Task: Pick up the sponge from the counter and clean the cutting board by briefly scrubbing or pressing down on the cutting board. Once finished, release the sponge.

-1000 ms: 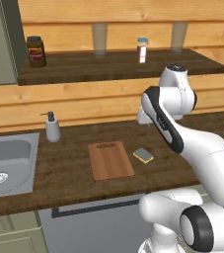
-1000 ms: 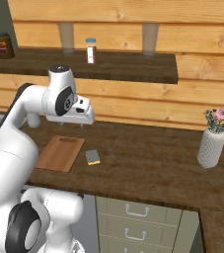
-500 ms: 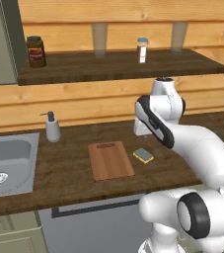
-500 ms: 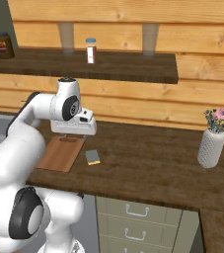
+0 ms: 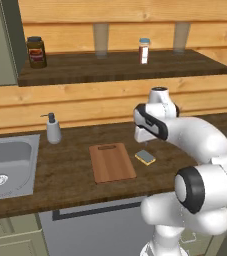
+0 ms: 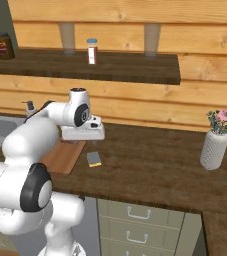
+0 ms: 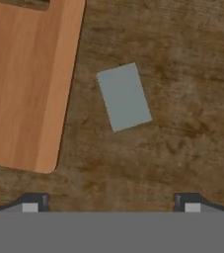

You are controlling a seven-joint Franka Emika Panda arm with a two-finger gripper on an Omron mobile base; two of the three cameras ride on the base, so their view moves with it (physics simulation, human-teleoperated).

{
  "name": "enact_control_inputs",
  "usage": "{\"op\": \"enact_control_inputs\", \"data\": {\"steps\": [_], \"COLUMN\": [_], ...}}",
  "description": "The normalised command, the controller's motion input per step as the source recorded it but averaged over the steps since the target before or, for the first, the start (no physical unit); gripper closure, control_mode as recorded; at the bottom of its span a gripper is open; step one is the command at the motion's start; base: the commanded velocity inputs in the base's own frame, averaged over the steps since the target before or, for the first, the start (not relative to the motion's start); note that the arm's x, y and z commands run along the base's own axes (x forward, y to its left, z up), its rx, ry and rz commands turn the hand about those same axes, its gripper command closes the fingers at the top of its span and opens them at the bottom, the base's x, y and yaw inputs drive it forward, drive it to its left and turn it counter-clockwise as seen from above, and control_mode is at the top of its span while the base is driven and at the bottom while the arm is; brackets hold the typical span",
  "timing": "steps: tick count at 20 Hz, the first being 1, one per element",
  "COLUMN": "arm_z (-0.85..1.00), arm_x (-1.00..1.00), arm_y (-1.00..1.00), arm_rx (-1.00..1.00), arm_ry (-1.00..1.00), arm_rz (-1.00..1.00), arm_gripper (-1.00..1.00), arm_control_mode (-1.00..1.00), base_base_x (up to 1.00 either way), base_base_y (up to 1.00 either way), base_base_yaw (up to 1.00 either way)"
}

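The claw (image 7: 111, 201) hangs above the counter (image 7: 182, 148) with its two fingertips (image 7: 32, 201) spread wide apart and nothing between them; it has hold of nothing. Looking down along it, the sponge (image 7: 124, 97) lies flat on the dark wood just ahead of the claw, roughly on the line midway between the tips and a touch tilted, its grey-green face up. It is clear of both tips, with bare counter showing all round it.

To one side of the sponge, beyond the tip on that side, is the cutting board (image 7: 27, 84), flat on the counter with a rounded corner nearest the claw. Board and sponge lie near each other but do not touch; a strip of worktop runs between them.

From behind the arm, the sponge (image 5: 146, 157) sits on the counter (image 5: 75, 170) just below the hand, beside the long edge of the cutting board (image 5: 111, 162). From the other side, the sponge (image 6: 94, 159) lies just below and in front of the claw (image 6: 83, 144), with the cutting board (image 6: 65, 156) partly behind the arm.
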Motion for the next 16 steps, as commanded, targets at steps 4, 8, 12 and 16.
{"op": "enact_control_inputs", "data": {"steps": [4, 8, 12, 16], "arm_z": [-0.34, -0.1, -0.36, -0.52], "arm_x": [0.47, 0.11, 0.05, 0.24], "arm_y": [-0.01, -0.01, 0.0, -0.01], "arm_rx": [0.01, 0.0, 0.0, 0.02], "arm_ry": [0.0, 0.08, 0.07, 0.04], "arm_rz": [0.17, 0.02, 0.01, 0.03], "arm_gripper": [-1.0, -1.0, -1.0, -1.0], "arm_control_mode": [-1.0, -1.0, -1.0, -1.0], "base_base_x": [0.0, 0.0, 0.0, 0.0], "base_base_y": [0.0, 0.0, 0.0, 0.0], "base_base_yaw": [0.0, 0.0, 0.0, 0.0]}}
